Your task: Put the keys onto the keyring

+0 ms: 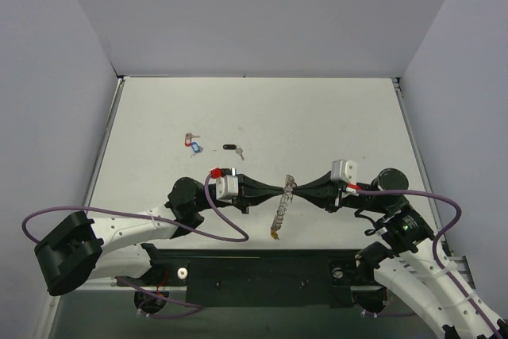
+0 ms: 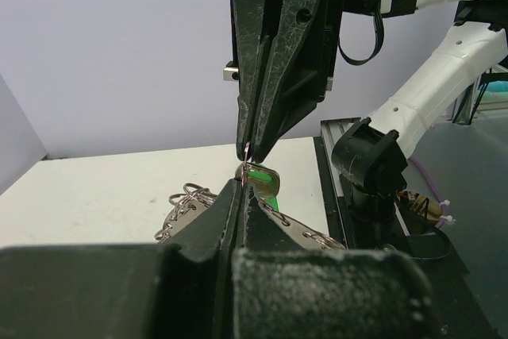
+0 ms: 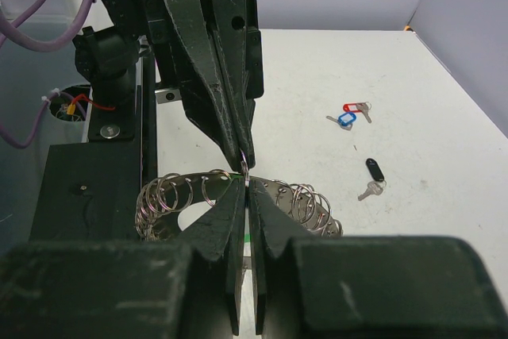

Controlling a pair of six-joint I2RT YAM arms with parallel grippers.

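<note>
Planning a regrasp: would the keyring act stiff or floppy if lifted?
The keyring is probably fairly stiff, since its band holds a curve while pinched at one spot. Its loops look loose, so they would likely swing. The thin, smooth metal may slip or pivot.

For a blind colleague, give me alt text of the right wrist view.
The right gripper and the left gripper, both shut, meet tip to tip over the keyring. A red-tagged key, a blue-tagged key and a black-tagged key lie on the table.
</note>
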